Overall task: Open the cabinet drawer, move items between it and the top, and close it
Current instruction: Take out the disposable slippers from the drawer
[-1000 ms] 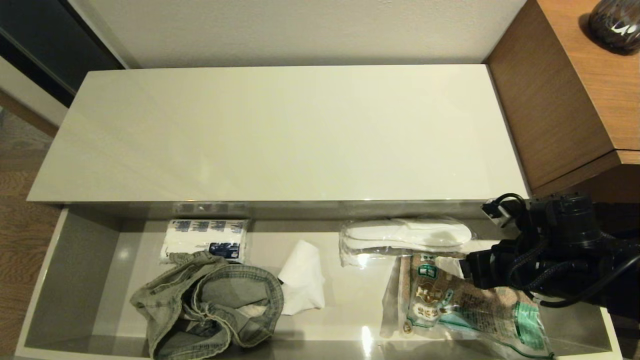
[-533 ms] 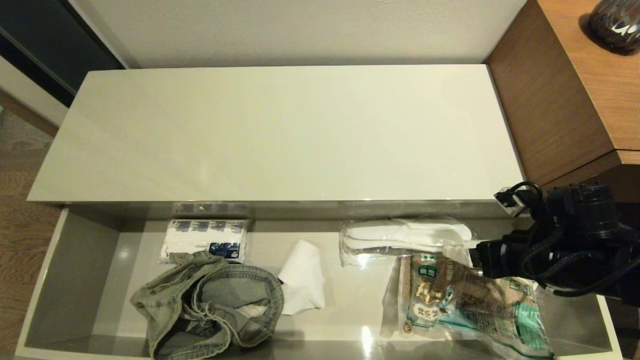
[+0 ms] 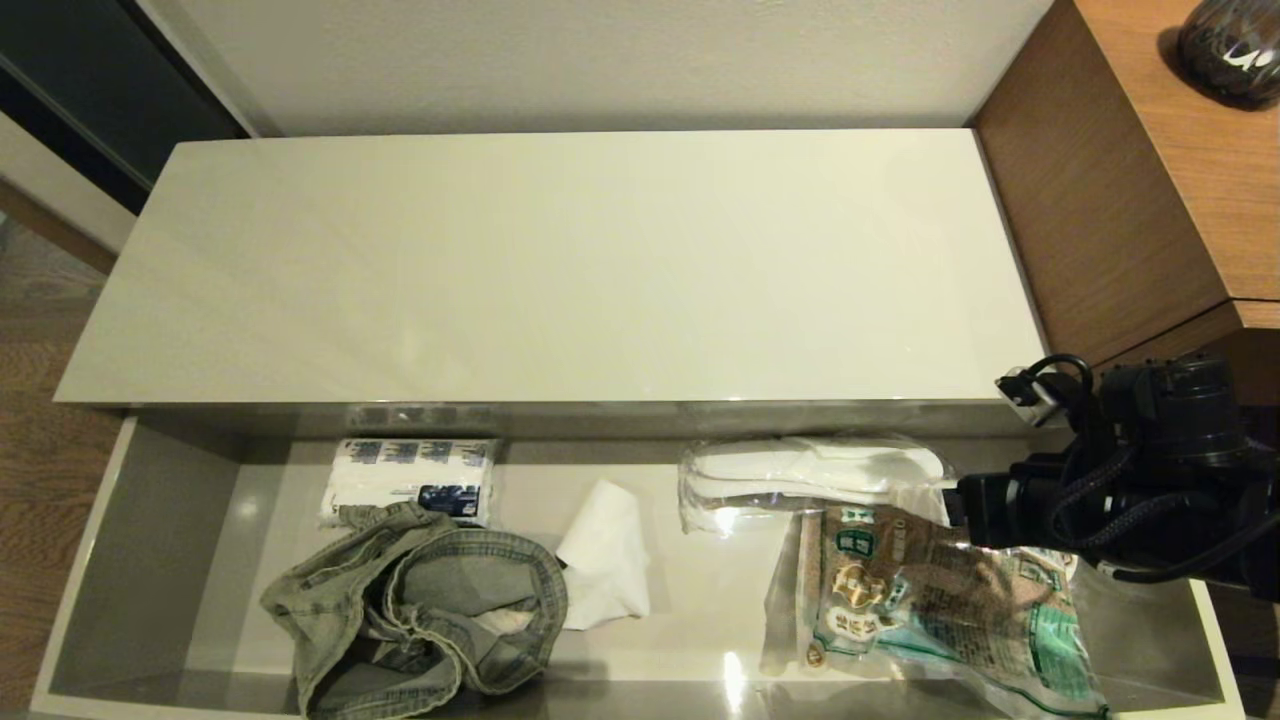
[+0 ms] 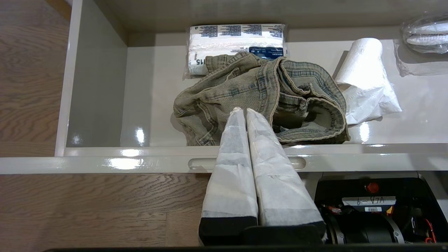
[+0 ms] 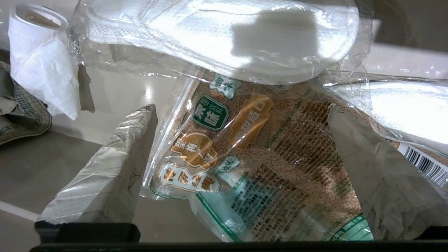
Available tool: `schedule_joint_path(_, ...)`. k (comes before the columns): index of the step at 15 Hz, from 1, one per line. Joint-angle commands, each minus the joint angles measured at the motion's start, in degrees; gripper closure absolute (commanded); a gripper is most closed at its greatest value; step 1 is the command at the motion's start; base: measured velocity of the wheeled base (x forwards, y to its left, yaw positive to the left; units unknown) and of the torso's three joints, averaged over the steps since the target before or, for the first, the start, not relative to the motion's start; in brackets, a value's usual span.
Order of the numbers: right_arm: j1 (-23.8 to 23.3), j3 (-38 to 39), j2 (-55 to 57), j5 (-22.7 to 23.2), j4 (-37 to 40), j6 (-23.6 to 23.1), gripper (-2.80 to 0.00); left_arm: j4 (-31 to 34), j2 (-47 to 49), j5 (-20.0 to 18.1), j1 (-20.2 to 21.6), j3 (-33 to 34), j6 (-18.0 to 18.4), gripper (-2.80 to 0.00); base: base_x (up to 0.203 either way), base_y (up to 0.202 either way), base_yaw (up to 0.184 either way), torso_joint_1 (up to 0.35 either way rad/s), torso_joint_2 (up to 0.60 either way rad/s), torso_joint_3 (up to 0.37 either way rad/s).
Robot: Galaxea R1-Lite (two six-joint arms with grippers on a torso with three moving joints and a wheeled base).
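Two risks noted: right claw, spread wide and empty over food packet, may snag packet instead of wrapped slippers just behind, in open drawer. Left claw shut, parked.

slippers behind packet, in drawer
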Motion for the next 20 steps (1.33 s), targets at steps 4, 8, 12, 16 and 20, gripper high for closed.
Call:
schedule_joint_path(4, -0.37, -1.02, 1.77, 0.08, -0.82, -0.09, -2.80, 0.00, 0.09, 0.02, 0.01, 0.00, 0.00, 0.00, 0.000, 0.000, 0.000, 0.000, 0.00, 0.000)
schedule_joint_path(8, -0.37, -1.56, 2.91, 0.02, -0.91, -0.12, -2.80, 0.00, 0.09, 0.00, 0.01, 0.00, 0.00, 0.00, 0.000, 0.000, 0.000, 0.000, 0.00, 0.000)
schedule_joint_path(12, -0.46, -1.47, 3.70, 0.02, -0.91, -0.74, -2.80, 0.00, 0.09, 0.01, 0.01, 0.00, 0.00, 0.00, 0.000, 0.000, 0.000, 0.000, 0.00, 0.000)
schedule_joint_path(16, -0.37, -1.84, 4.06, -1.72, -0.02, -7.98, -2.80, 0.00, 0.09, 0.09, 0.01, 0.00, 0.00, 0.00, 0.000, 0.000, 0.000, 0.000, 0.00, 0.000)
schedule_joint_path(20, 0.45, -6.04, 5.44, -7.57, 4.28, -14.65, -2.80, 0.00, 0.09, 0.00, 0.01, 0.00, 0.00, 0.00, 0.000, 0.000, 0.000, 0.000, 0.00, 0.000)
